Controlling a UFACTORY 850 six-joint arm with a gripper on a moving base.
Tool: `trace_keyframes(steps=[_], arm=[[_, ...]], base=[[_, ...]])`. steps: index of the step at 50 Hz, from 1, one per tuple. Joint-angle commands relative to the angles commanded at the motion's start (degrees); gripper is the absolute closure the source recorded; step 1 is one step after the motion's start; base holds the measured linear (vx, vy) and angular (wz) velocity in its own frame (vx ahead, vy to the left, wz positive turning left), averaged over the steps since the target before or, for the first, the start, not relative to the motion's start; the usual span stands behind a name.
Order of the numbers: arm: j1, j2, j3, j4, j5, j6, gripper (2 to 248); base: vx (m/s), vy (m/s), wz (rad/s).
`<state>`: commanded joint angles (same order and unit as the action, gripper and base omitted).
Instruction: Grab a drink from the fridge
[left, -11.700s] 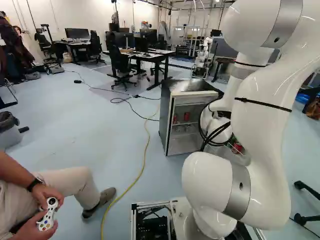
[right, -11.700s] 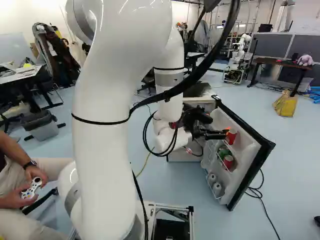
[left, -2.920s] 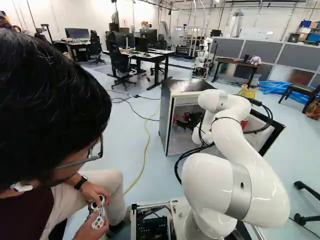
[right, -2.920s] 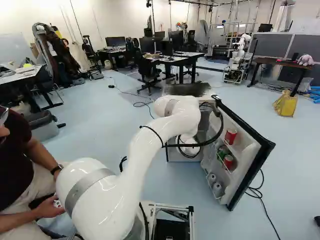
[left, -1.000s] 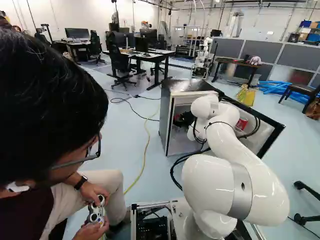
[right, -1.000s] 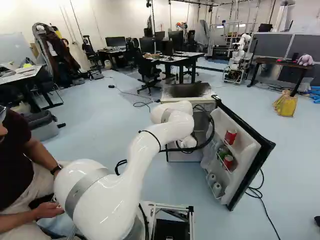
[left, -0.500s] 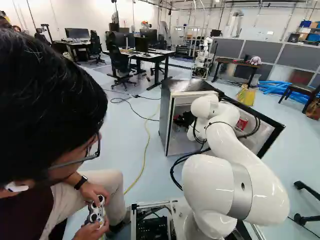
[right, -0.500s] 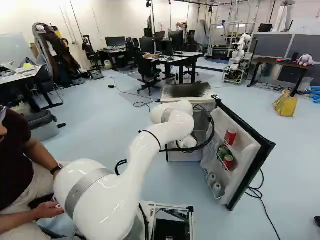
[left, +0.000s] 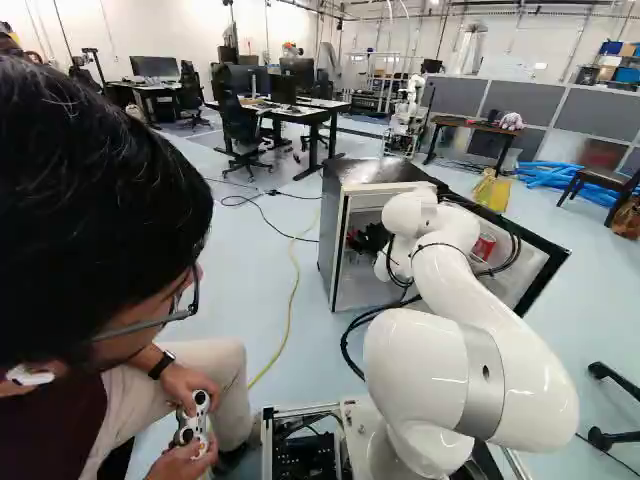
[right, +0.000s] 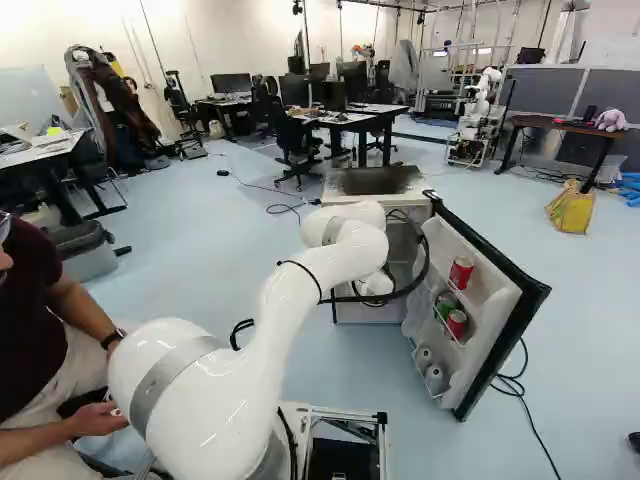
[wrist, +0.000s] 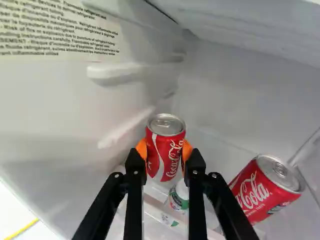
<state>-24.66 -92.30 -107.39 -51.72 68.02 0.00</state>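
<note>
My gripper (left: 368, 239) reaches into the open fridge (left: 334, 235) in the left base view, partly hidden by the arm's wrist. In the wrist view the gripper (wrist: 165, 153) is shut on a red can (wrist: 164, 159), an orange pad against each side. The can stands upright close to the fridge's inner wall. Below it a white and green container (wrist: 179, 196) shows between the fingers. Another red can (wrist: 267, 189) leans at an angle beside the fingers. The open door (right: 490, 318) carries a red can (right: 461, 272) and a lower red can (right: 457, 323).
A person (left: 95, 230) sits close to the base's left, holding a controller. A yellow cable (left: 294, 290) runs along the floor left of the fridge. Black cables (right: 522, 385) lie by the door. Another robot (right: 474, 125) and a yellow bag (right: 571, 207) are farther back.
Since the earliest frames the arm has lowered and reached from beside the door into the fridge; in the last second it has barely moved. The person has leaned in. The base has stayed put.
</note>
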Motion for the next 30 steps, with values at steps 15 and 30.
trace_keyframes(steps=[15,30], arm=[[-0.4,1.8,3.4,0.0,0.0,0.0,163],[-0.9,4.2,7.7,0.0,0.0,0.0,163]], base=[[0.000,0.000,0.000],[0.000,0.000,0.000]])
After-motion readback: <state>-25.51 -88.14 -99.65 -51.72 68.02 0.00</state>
